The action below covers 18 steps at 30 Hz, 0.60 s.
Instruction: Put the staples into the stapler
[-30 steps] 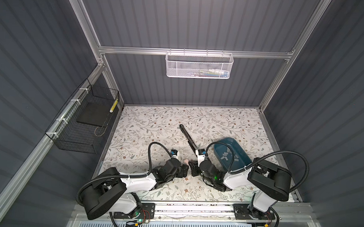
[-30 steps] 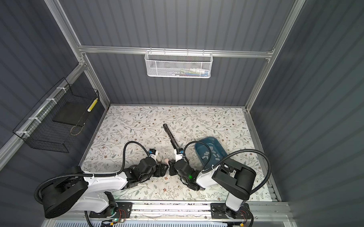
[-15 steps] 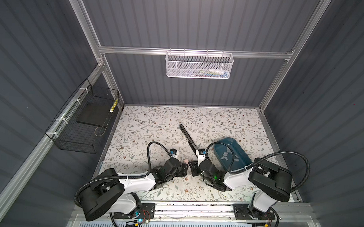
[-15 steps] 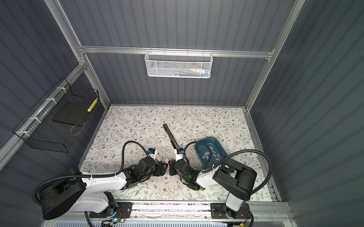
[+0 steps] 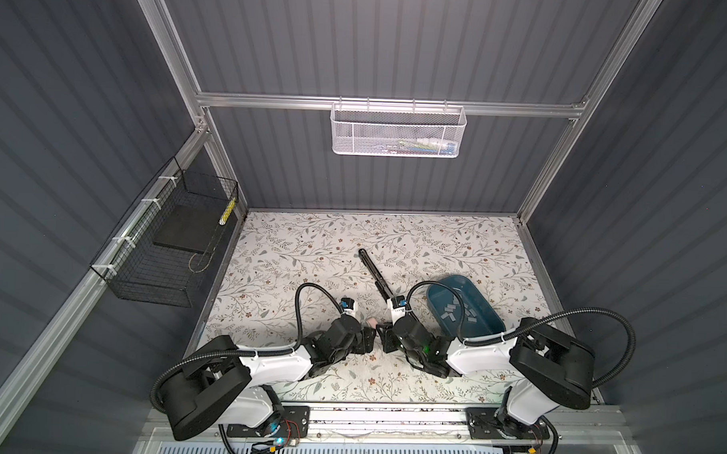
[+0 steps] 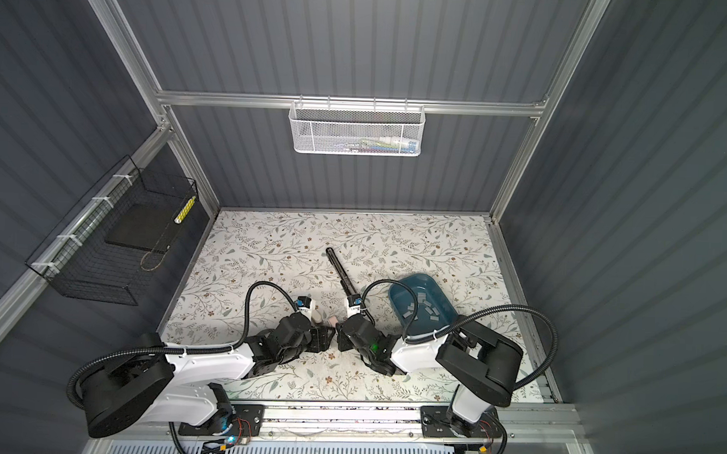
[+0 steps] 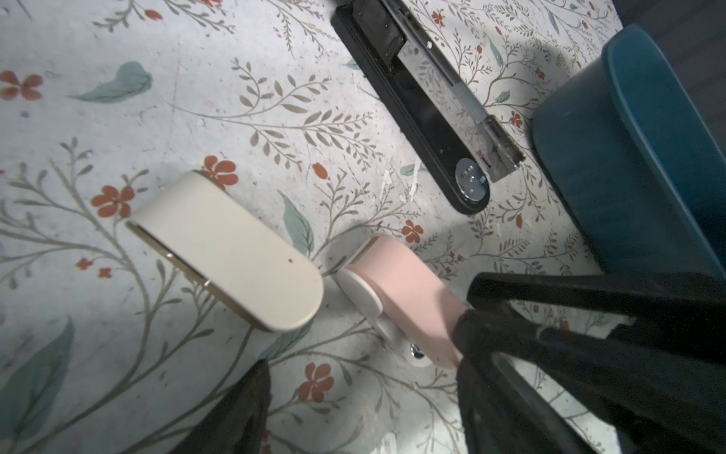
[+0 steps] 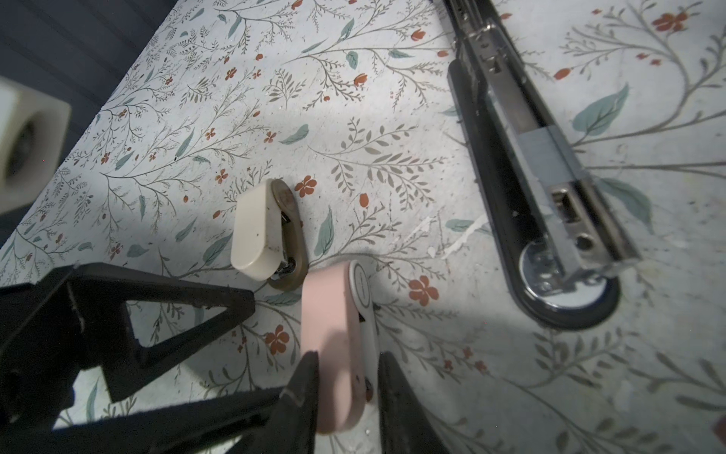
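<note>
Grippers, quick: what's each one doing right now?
Left gripper: open, gripping nothing.
Right gripper: closed on the pink stapler, which lies on the table.

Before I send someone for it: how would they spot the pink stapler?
On the floral table, look left of the teal tray. The pink stapler lies between the jaws of the right gripper: pale pink, unlike the cream stapler beside it and the long black stapler.
</note>
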Each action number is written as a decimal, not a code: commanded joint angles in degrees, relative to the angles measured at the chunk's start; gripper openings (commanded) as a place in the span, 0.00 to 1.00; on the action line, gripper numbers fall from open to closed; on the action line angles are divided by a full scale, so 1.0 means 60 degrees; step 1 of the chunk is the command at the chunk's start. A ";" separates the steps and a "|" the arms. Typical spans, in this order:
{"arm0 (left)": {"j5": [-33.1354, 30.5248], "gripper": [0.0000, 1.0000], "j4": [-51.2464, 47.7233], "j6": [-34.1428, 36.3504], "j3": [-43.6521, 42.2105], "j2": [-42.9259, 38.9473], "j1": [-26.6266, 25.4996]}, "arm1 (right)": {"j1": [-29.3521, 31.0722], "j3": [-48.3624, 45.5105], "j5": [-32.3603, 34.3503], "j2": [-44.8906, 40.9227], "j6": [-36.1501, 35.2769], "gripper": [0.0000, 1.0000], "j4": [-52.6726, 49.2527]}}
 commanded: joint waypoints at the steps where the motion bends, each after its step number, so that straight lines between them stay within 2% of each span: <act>1: 0.0290 0.72 0.0470 -0.0028 -0.0156 0.0425 -0.0083 | 0.0040 -0.0383 -0.0074 0.0563 0.0085 0.26 -0.1035; 8: 0.0104 0.71 0.1082 -0.0283 -0.0462 0.1098 -0.0303 | 0.0030 -0.0962 -0.0098 0.1078 0.0675 0.23 -0.0335; 18: -0.0158 0.71 0.0915 -0.0256 -0.0711 0.0332 -0.0342 | 0.0124 -0.1072 -0.0060 0.0808 0.0520 0.23 -0.0267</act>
